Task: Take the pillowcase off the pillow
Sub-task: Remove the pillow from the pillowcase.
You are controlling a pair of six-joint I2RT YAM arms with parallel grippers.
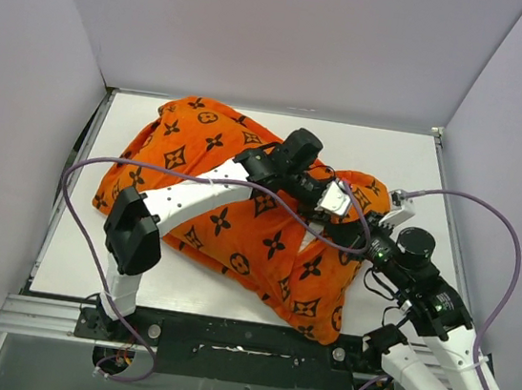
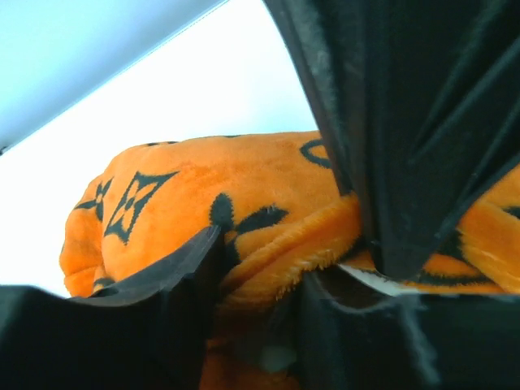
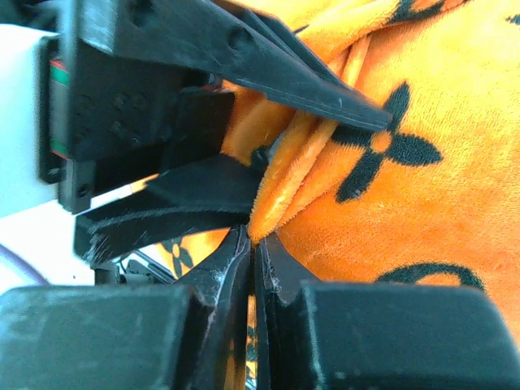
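The orange pillowcase (image 1: 241,202) with black motifs lies bulging across the white table. The pillow is hidden inside it, apart from a thin white sliver (image 2: 388,286) under the fold that may be pillow. Both grippers meet at the case's right end. My left gripper (image 1: 342,220) reaches over the case, and its jaws are closing on a thick fold of the hem (image 2: 284,244). My right gripper (image 3: 258,240) is shut, pinching the tip of the same hem fold (image 3: 284,187). The left gripper's black fingers (image 3: 325,89) sit right beside it.
Pale walls (image 1: 282,34) enclose the table (image 1: 408,176) on three sides. Purple cables (image 1: 495,211) loop from both arms over the table's left and right parts. A metal rail (image 1: 43,315) runs along the near edge by the arm bases.
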